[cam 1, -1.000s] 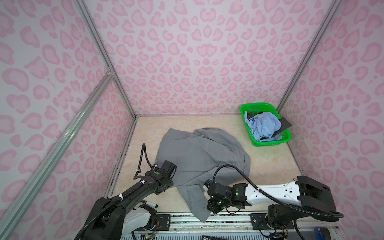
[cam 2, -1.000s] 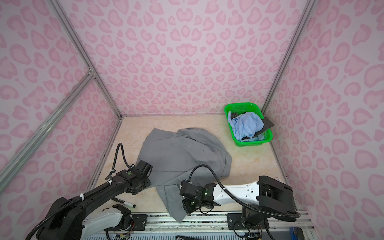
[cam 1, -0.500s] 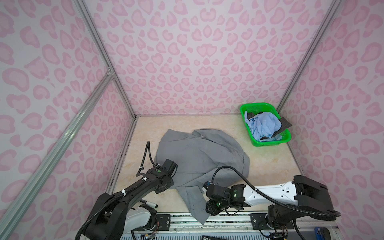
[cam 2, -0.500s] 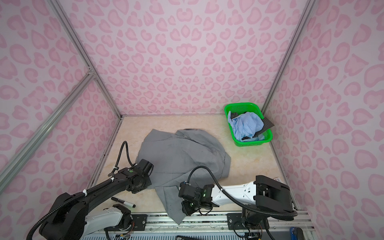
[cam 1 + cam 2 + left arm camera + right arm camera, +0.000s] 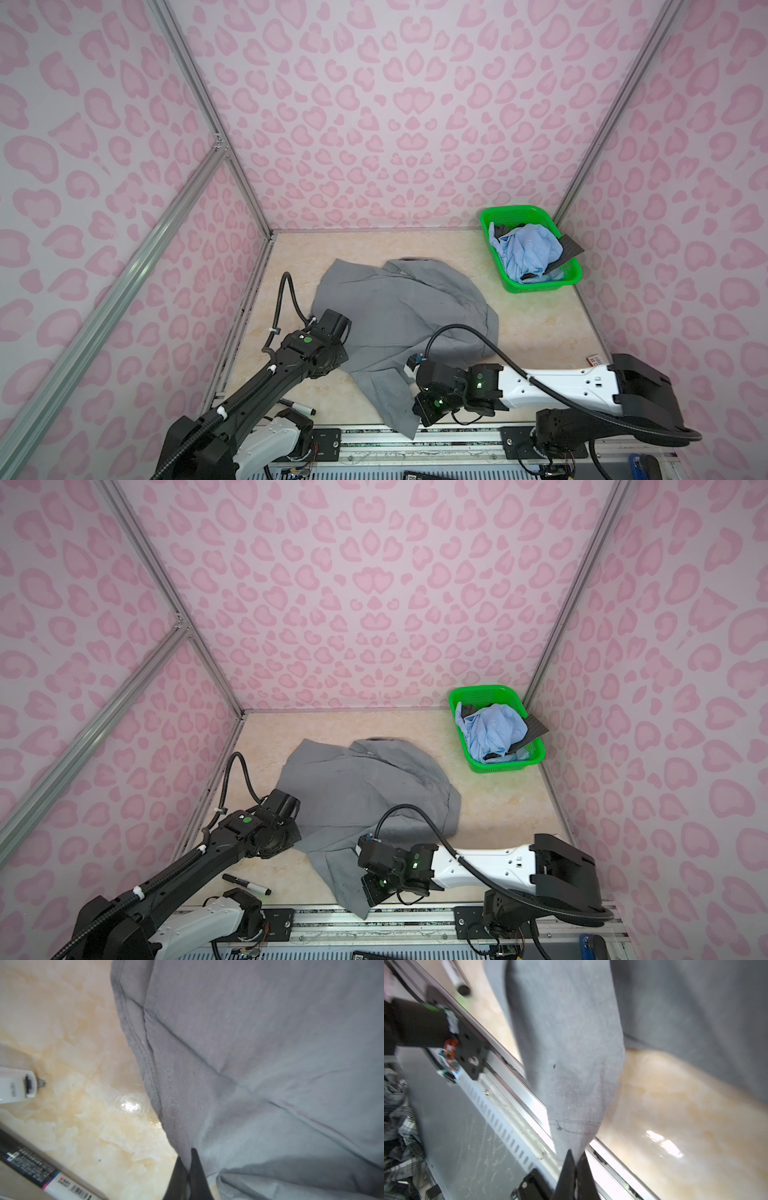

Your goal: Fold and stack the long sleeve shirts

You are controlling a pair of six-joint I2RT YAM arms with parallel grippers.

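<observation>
A grey shirt (image 5: 399, 307) lies crumpled mid-counter (image 5: 540, 328). Its long axis runs left to right, and a narrow tail trails over the front edge. The left pincer (image 5: 188, 1169) is clamped on the shirt's left edge, the right pincer (image 5: 576, 1164) on the tail's end. The cloth spreads away from both, toward the back.

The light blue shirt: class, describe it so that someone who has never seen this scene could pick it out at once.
Start at the marbled tabletop and go to its far right corner, where a green basket stands. The light blue shirt lies crumpled inside it, on top of dark charcoal cloth. Unlike the grey shirt spread mid-table, it is pale blue and bunched up.
</observation>
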